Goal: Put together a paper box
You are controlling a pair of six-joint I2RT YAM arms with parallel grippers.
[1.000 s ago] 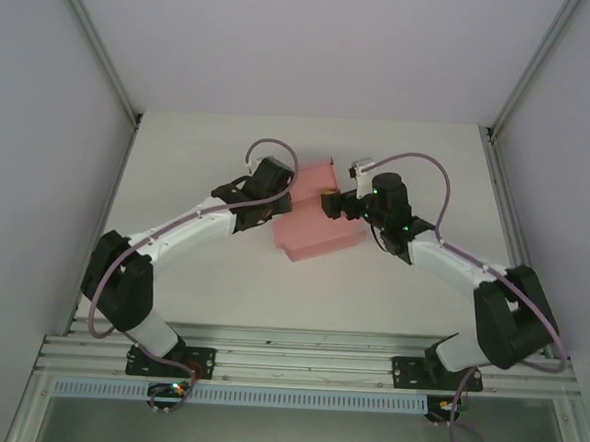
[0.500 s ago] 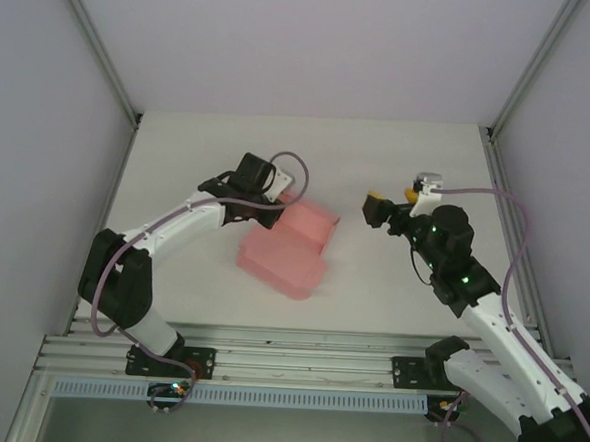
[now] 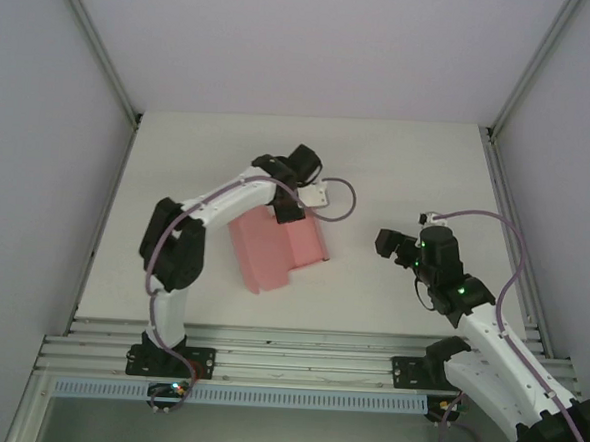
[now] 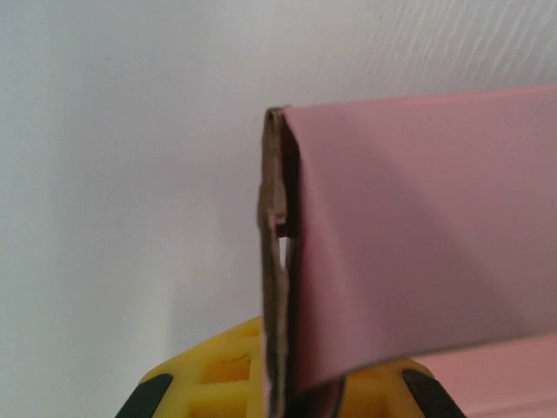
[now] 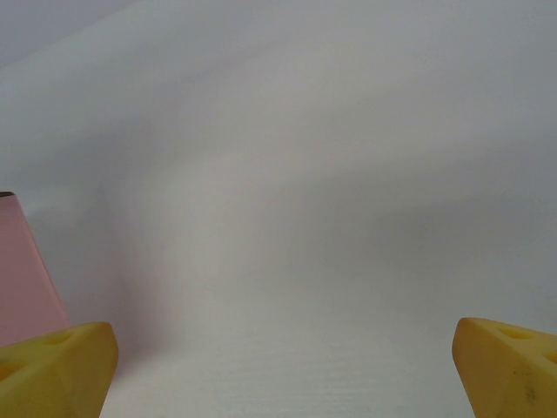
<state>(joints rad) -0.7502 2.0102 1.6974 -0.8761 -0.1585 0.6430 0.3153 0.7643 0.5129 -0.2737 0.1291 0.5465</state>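
The box [image 3: 273, 248], mid-table, has been swung round by the left gripper [image 4: 278, 392], clamped on its folded edge, while the right gripper [image 5: 283, 366], wide open and empty, has withdrawn, apparently pausing two-handed folding.

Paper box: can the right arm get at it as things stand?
Probably yes. Bare table lies between the open right fingers and the paper box; the left fingers clamp only its far edge.

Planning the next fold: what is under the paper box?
White table shows around the paper box, whose far edge the left gripper clamps. Anything directly beneath the card is covered.
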